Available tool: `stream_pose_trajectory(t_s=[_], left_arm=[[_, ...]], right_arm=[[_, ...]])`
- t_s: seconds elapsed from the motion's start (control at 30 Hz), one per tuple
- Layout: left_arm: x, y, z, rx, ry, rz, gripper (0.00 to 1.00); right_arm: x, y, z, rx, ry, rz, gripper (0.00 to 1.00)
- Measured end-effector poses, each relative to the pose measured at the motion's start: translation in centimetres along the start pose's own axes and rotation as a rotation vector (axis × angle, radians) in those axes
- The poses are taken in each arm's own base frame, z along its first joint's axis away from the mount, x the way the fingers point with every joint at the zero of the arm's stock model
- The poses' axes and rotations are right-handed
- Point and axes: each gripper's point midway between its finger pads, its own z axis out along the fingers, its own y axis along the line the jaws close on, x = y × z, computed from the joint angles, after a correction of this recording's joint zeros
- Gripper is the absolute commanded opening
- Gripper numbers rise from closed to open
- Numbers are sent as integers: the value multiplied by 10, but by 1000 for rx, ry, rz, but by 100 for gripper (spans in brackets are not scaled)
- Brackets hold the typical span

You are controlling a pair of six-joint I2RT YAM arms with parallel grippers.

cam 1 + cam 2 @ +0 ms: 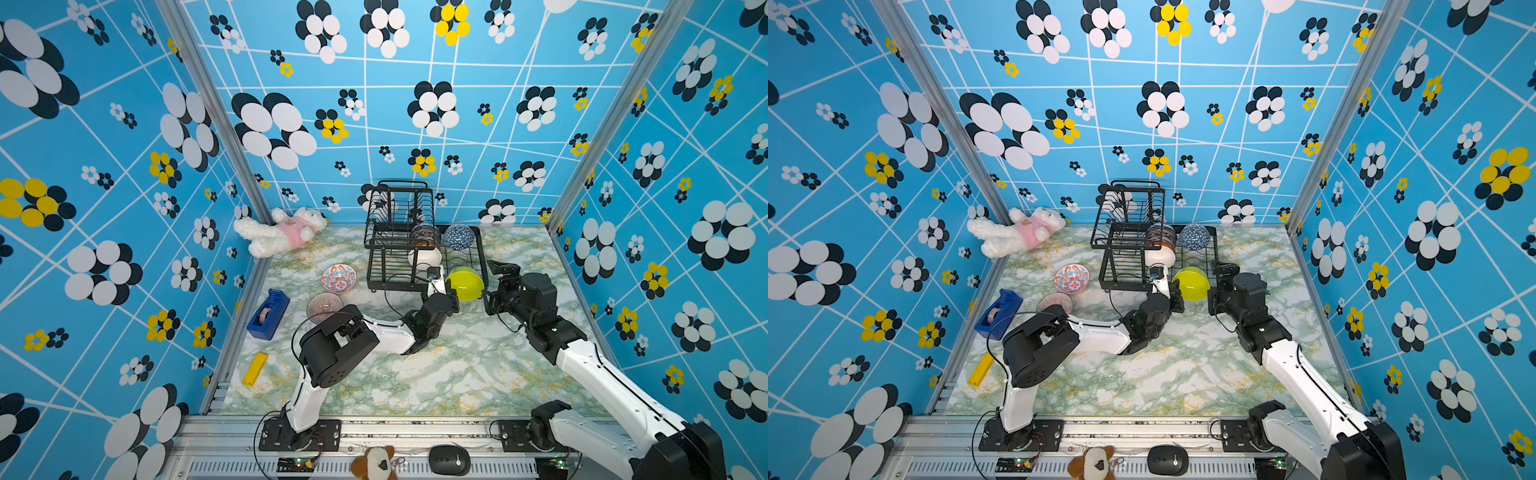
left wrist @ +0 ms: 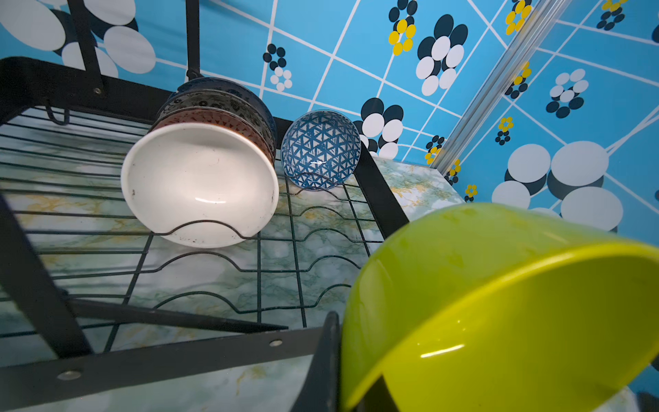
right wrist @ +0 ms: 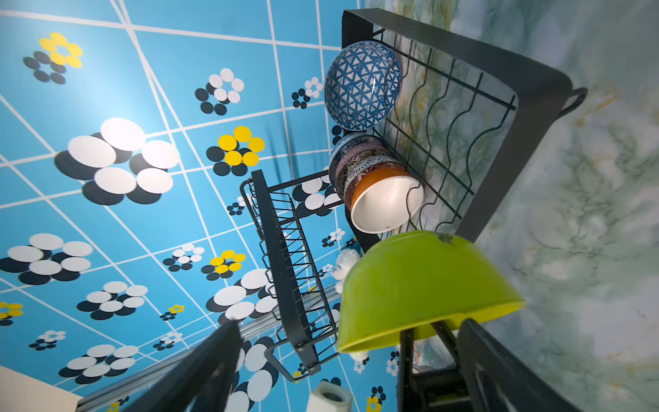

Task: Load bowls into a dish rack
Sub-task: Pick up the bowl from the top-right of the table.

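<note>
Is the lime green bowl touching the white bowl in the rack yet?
Apart. In the left wrist view, open wires of the dish rack show between the lime green bowl and the white bowl.

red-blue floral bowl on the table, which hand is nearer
Left. The left hand, gripping the lime green plastic bowl, is right of the red-blue floral bowl in both top views; the open right hand is farther, past the green bowl.

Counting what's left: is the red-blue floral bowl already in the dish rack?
No, the floral bowl sits on the table beside the dish rack, outside it.
</note>
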Motion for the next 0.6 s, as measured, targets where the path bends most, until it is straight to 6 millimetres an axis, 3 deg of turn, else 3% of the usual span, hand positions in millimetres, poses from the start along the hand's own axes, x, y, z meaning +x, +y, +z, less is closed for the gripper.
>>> stream_pose_trajectory(t_s=[0.17,0.3,0.47,0.6], left_arm=[[6,-8,-1,8,-3,79,0],[4,-13,-3,16,-15,112,0],[3,-15,-4,16,-23,142,0],[-3,-14,-4,8,-49,148,1]], right_arm=[[4,6,8,-36,3,102,81],[7,-4,22,-11,2,146,71],[7,-8,33,-8,-10,188,50],[14,-8,44,-26,13,230,23]])
